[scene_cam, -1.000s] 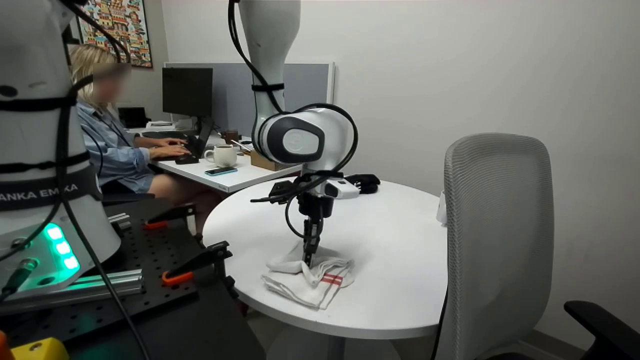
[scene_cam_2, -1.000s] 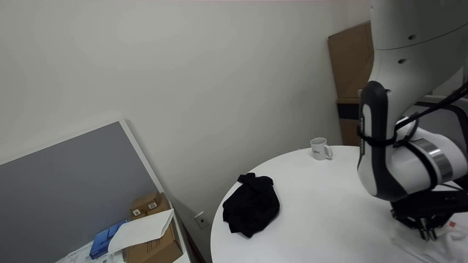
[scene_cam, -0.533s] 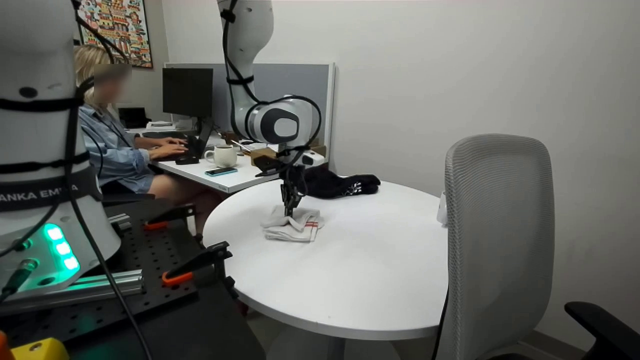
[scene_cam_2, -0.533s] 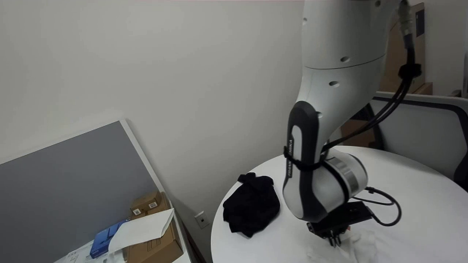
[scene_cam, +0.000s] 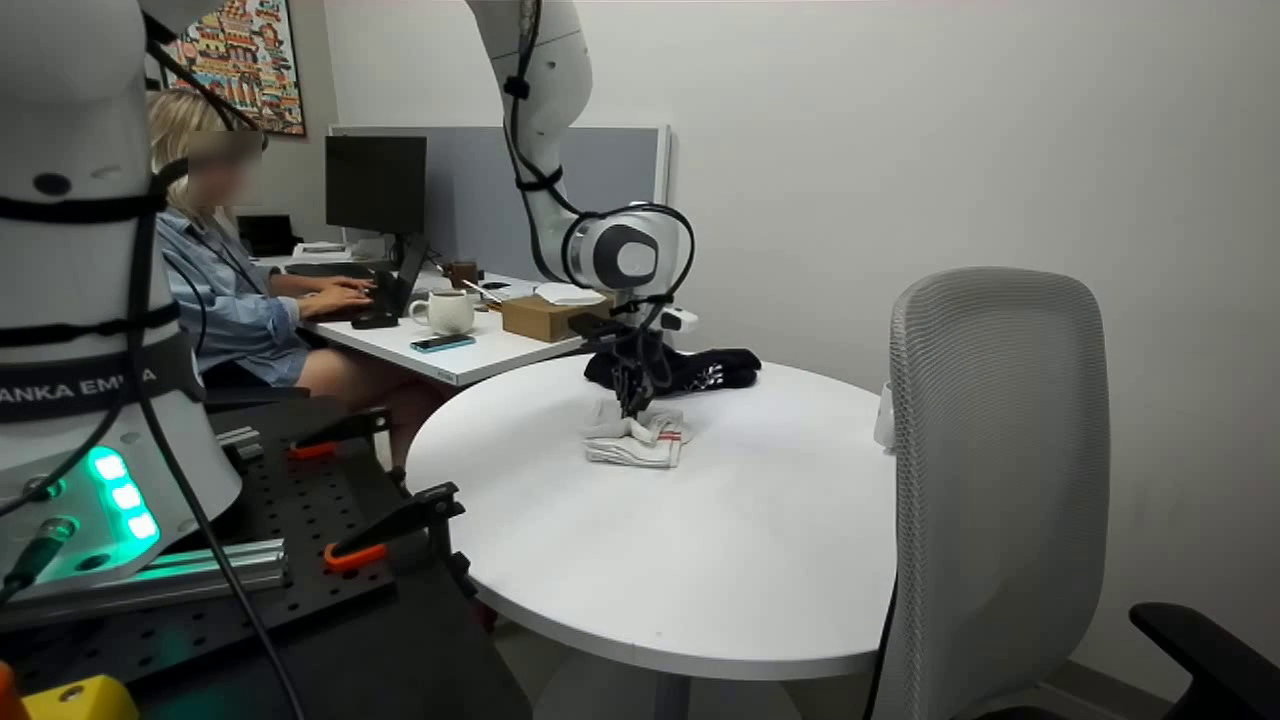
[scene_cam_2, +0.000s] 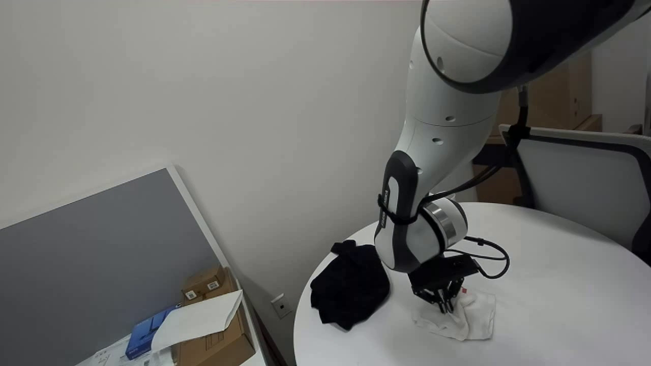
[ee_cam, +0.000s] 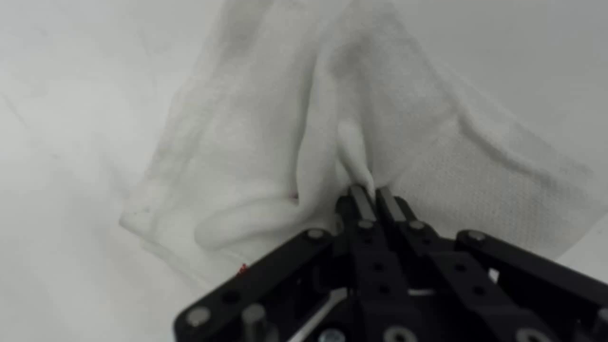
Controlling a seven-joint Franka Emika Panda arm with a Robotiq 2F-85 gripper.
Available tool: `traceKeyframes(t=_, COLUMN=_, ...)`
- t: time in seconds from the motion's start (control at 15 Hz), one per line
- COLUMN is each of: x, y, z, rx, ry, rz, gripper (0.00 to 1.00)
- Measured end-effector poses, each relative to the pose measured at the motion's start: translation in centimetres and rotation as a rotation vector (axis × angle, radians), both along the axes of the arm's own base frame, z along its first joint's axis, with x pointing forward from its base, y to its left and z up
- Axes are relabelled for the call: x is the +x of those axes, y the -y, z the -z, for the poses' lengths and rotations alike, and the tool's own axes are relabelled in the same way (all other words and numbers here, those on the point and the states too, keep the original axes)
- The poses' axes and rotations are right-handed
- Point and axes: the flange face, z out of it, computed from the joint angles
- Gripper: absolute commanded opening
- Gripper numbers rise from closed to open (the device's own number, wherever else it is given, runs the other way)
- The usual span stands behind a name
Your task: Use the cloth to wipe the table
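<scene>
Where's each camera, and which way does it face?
An exterior view: near the robot's base, facing table and desk; base and arm show.
An exterior view: above table height, facing a wall; arm shows, no base.
Wrist view: at the arm's end, facing the white cloth; jaws show, closed on it.
Both exterior views share table, white cloth, black fabric.

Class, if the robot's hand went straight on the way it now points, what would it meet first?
The hand points down into the white cloth it grips, so probably more cloth first, then the table; how far remains is unclear.
</scene>
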Motion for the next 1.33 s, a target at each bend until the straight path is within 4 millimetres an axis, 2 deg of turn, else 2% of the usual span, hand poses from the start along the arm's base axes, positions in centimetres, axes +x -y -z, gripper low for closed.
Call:
traceKeyframes(t=0.2, x=2.6, y=4.8, z=0.0, rx=-0.018, ry=0.000, rz=0.075, gripper=0.01)
traceKeyframes(t=0.33, x=3.4, y=8.7, z=-0.1, rx=-0.033, ry=0.009, rz=0.129, gripper=0.01)
traceKeyframes(t=0.53, x=2.6, y=13.5, z=0.0, rx=-0.059, ry=0.000, rz=0.197, gripper=0.01)
traceKeyframes(t=0.67, x=1.0, y=15.0, z=0.0, rx=-0.069, ry=-0.018, rz=0.220, gripper=0.01)
traceKeyframes(t=0.8, x=-1.2, y=14.6, z=0.1, rx=-0.066, ry=-0.034, rz=0.217, gripper=0.01)
traceKeyframes(t=0.93, x=-3.7, y=12.3, z=0.2, rx=-0.046, ry=-0.054, rz=0.186, gripper=0.01)
traceKeyframes(t=1.13, x=-5.7, y=6.7, z=0.2, rx=0.005, ry=-0.062, rz=0.108, gripper=0.01)
traceKeyframes(t=1.33, x=-5.5, y=1.5, z=0.2, rx=0.038, ry=-0.052, rz=0.031, gripper=0.01)
